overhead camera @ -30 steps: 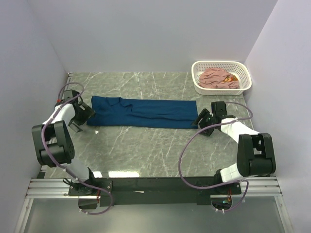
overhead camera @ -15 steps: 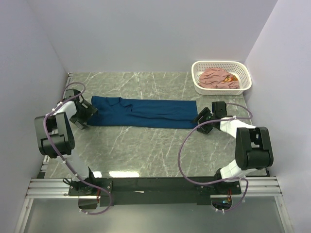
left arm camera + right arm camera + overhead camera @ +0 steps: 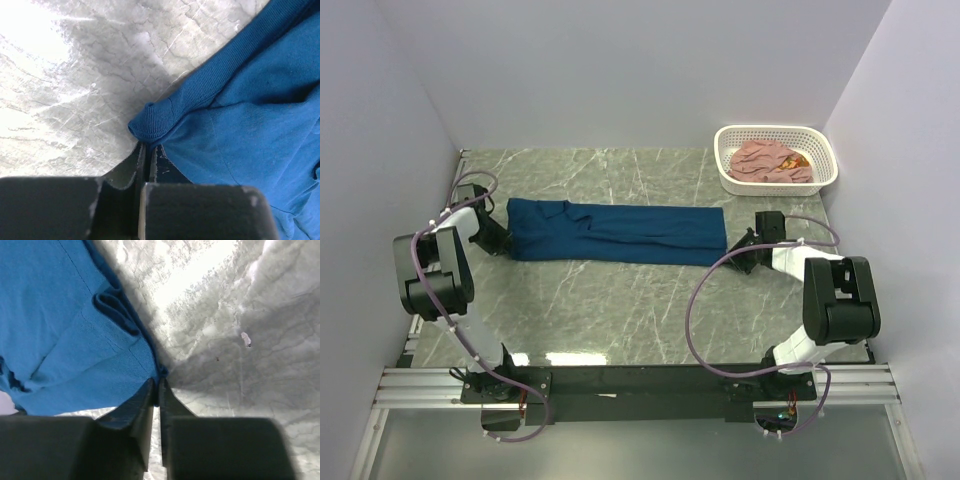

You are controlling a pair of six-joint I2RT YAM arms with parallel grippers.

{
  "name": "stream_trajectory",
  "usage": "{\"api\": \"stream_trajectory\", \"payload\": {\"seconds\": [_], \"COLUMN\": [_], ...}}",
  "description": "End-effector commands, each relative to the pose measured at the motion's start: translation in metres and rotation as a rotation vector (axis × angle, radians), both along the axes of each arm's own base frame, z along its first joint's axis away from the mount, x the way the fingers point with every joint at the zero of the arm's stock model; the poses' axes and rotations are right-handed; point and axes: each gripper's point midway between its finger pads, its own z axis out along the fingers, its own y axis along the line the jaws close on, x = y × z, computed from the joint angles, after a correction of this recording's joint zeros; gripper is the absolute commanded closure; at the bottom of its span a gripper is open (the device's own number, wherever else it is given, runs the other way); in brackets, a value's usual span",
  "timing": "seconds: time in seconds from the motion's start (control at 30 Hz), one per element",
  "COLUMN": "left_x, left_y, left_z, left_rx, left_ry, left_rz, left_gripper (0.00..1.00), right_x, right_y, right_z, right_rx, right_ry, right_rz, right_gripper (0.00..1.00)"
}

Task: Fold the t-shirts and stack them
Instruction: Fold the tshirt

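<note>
A navy blue t-shirt (image 3: 615,232) lies folded into a long strip across the middle of the marble table; its print is hidden. My left gripper (image 3: 505,243) is shut on the strip's near-left corner, and in the left wrist view the ribbed blue t-shirt edge (image 3: 150,125) sits pinched at the left gripper's (image 3: 148,146) tips. My right gripper (image 3: 730,252) is shut on the strip's near-right corner, where the blue t-shirt hem (image 3: 125,360) meets the right gripper's (image 3: 157,381) tips. A pink t-shirt (image 3: 772,160) with an orange print lies crumpled in the white basket (image 3: 732,182).
The white perforated basket stands at the back right corner, close to the right wall. Purple cables loop from both arms over the near part of the table (image 3: 620,320). Walls close in on the left, back and right.
Both grippers slid inward to the blue t-shirt's near corners and closed on the cloth. The strip's ends shifted slightly.
</note>
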Motion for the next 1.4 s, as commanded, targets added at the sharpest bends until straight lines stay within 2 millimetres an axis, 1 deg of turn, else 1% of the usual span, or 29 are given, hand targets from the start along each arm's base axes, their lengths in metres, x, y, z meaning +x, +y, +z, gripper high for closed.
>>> {"api": "stream_trajectory", "payload": {"seconds": [0.0, 0.07, 0.13, 0.17, 0.23, 0.27, 0.3, 0.37, 0.4, 0.47, 0.57, 0.6, 0.67, 0.7, 0.73, 0.77, 0.8, 0.87, 0.9, 0.93, 1.0, 1.03, 1.07, 1.13, 1.17, 1.23, 1.27, 1.33, 1.37], "left_x": [-0.02, -0.035, -0.047, -0.06, -0.073, -0.086, -0.089, -0.104, -0.106, -0.116, -0.126, -0.126, -0.128, -0.127, -0.129, -0.127, -0.125, -0.121, -0.119, -0.12, -0.114, -0.111, -0.112, -0.11, -0.106, -0.1, -0.097, -0.087, -0.082], "left_y": [0.013, 0.017, 0.02, 0.023, 0.025, 0.023, 0.02, 0.011, 0.009, -0.003, -0.011, -0.012, -0.014, -0.014, -0.014, -0.011, -0.01, -0.005, -0.001, 0.001, 0.008, 0.01, 0.01, 0.01, 0.008, 0.002, -0.001, -0.009, -0.018], "left_z": [0.0, -0.003, 0.002, -0.002, 0.005, -0.001, 0.006, 0.0, 0.003, -0.003, -0.006, -0.003, -0.001, 0.004, 0.007, 0.012, 0.018, 0.03, 0.038, 0.042, 0.058, 0.066, 0.071, 0.085, 0.096, 0.109, 0.114, 0.126, 0.128], "left_rx": [0.044, 0.035, 0.028, 0.018, 0.014, 0.007, 0.002, -0.019, -0.025, -0.068, -0.099, -0.099, -0.106, -0.1, -0.096, -0.085, -0.074, -0.052, -0.024, -0.012, 0.027, 0.04, 0.046, 0.064, 0.076, 0.092, 0.098, 0.108, 0.104], "left_ry": [0.049, 0.066, 0.067, 0.09, 0.084, 0.106, 0.078, 0.087, 0.066, 0.076, 0.071, 0.052, 0.046, 0.025, 0.026, 0.015, -0.007, -0.031, -0.052, -0.05, -0.095, -0.117, -0.123, -0.166, -0.206, -0.246, -0.262, -0.3, -0.311], "left_rz": [0.031, 0.049, 0.06, 0.078, 0.093, 0.103, 0.101, 0.104, 0.108, 0.113, 0.133, 0.136, 0.146, 0.145, 0.145, 0.148, 0.145, 0.146, 0.148, 0.153, 0.154, 0.151, 0.147, 0.133, 0.118, 0.073, 0.054, 0.003, -0.037], "left_gripper": [0.99, 0.99, 0.99, 0.99, 0.99, 0.99, 0.99, 0.99, 0.99, 0.99, 0.98, 0.95, 0.89, 0.82, 0.78, 0.75, 0.68, 0.57, 0.47, 0.41, 0.28, 0.27, 0.26, 0.26, 0.27, 0.28, 0.28, 0.28, 0.28], "right_x": [-0.004, -0.011, -0.022, -0.029, -0.043, -0.049, -0.057, -0.068, -0.074, -0.082, -0.09, -0.091, -0.09, -0.091, -0.09, -0.085, -0.083, -0.072, -0.071, -0.063, -0.055, -0.046, -0.045, -0.035, -0.035, -0.027, -0.026, -0.02, -0.017], "right_y": [-0.021, -0.033, -0.047, -0.051, -0.058, -0.062, -0.064, -0.064, -0.063, -0.063, -0.063, -0.062, -0.063, -0.064, -0.066, -0.068, -0.067, -0.065, -0.063, -0.06, -0.043, -0.037, -0.014, 0.01, 0.029, 0.046, 0.054, 0.074, 0.082], "right_z": [-0.002, 0.001, 0.001, 0.003, 0.003, 0.006, 0.004, 0.004, 0.002, -0.001, -0.005, -0.004, 0.002, 0.004, 0.008, 0.018, 0.023, 0.042, 0.046, 0.057, 0.068, 0.078, 0.079, 0.09, 0.083, 0.086, 0.079, 0.084, 0.079], "right_rx": [-0.064, -0.082, -0.094, -0.102, -0.126, -0.137, -0.15, -0.165, -0.164, -0.169, -0.175, -0.174, -0.181, -0.189, -0.202, -0.217, -0.222, -0.24, -0.252, -0.265, -0.281, -0.303, -0.312, -0.318, -0.302, -0.271, -0.263, -0.237, -0.229], "right_ry": [0.019, 0.016, 0.038, 0.037, 0.066, 0.063, 0.083, 0.088, 0.101, 0.109, 0.126, 0.126, 0.102, 0.104, 0.091, 0.056, 0.045, -0.021, -0.032, -0.07, -0.119, -0.154, -0.17, -0.222, -0.211, -0.235, -0.216, -0.25, -0.243], "right_rz": [-0.033, -0.05, -0.073, -0.08, -0.077, -0.083, -0.082, -0.07, -0.068, -0.06, -0.052, -0.05, -0.047, -0.044, -0.038, -0.037, -0.027, 0.012, 0.027, 0.05, 0.131, 0.171, 0.267, 0.367, 0.437, 0.478, 0.5, 0.552, 0.584], "right_gripper": [0.95, 1.0, 1.0, 1.0, 1.0, 1.0, 1.0, 1.0, 0.99, 0.97, 0.9, 0.84, 0.76, 0.69, 0.66, 0.64, 0.61, 0.6, 0.6, 0.6, 0.6, 0.6, 0.6, 0.61, 0.61, 0.62, 0.62, 0.62, 0.62]}}
